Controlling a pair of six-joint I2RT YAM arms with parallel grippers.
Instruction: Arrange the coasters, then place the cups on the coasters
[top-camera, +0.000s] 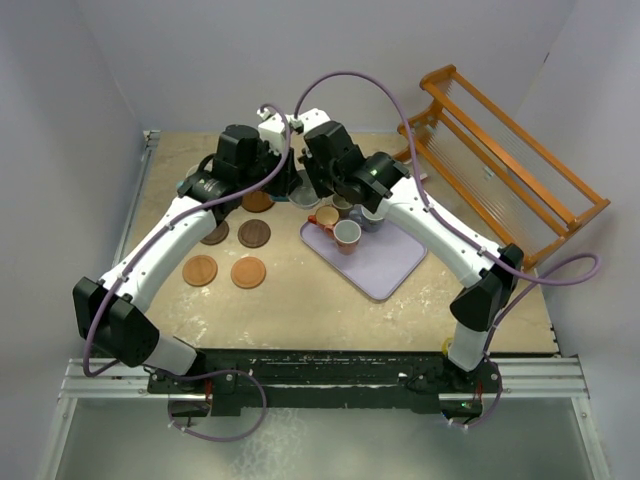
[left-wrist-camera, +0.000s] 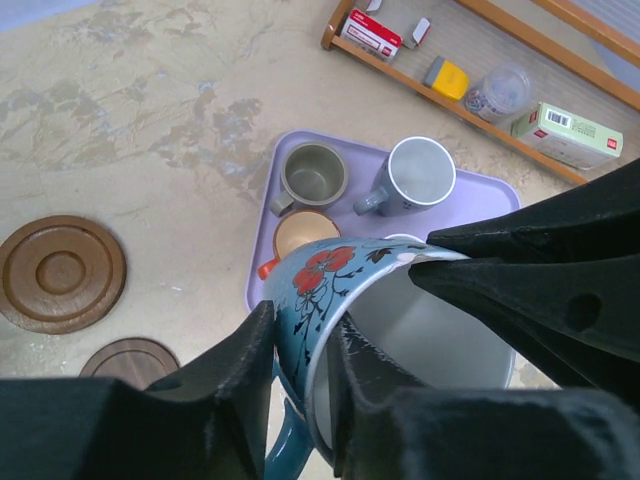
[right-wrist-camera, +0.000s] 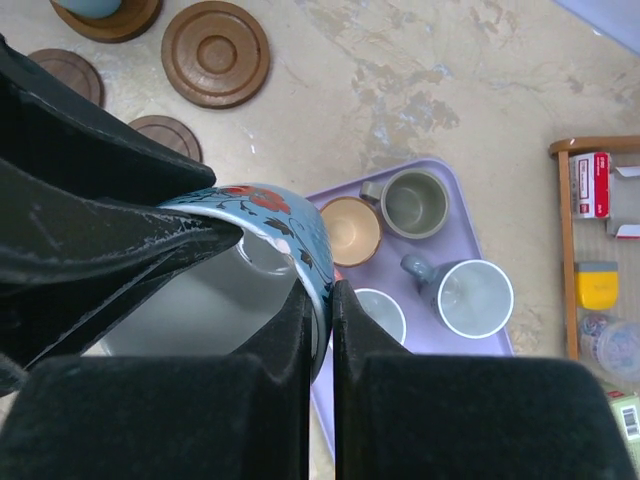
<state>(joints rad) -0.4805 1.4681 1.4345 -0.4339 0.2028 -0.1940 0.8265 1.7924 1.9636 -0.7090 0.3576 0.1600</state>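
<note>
The table (top-camera: 300, 300) was a beige, marbled board walled in by pale panels. Farthest left of the lavender tray (top-camera: 385, 265) lay the coasters (top-camera: 254, 233). From overhead we counted five: two orange-brown ones nearest the arm bases and three beyond them, two of those partly covered by the left arm (top-camera: 170, 235).

At its top edge, well left of the tray, the right wrist view showed a light blue cup (right-wrist-camera: 90, 5) standing on a brown coaster (right-wrist-camera: 135, 22). The arm hid that spot from overhead.

Just left of the tray's far corner, the flowered blue cup (left-wrist-camera: 330, 275) was held over the table by the right gripper alone. The left gripper (left-wrist-camera: 300, 325) had its fingers drawn narrow, one outside and one inside the cup's wall, about to pinch it. The right gripper (right-wrist-camera: 320, 295) was clamped on the opposite rim, its fingers nearly together with only the wall between them.

On the tray stood four cups:
- a small orange cup (left-wrist-camera: 303, 235)
- a grey-olive cup (left-wrist-camera: 314, 172)
- a grey-blue cup (left-wrist-camera: 420, 172)
- a pinkish cup (top-camera: 347, 235), which the held cup mostly blocked in the left wrist view

That made six cups in all.

Right of the tray stood a wooden rack (top-camera: 520, 170) with small boxes (left-wrist-camera: 565, 133) lying on it.
</note>
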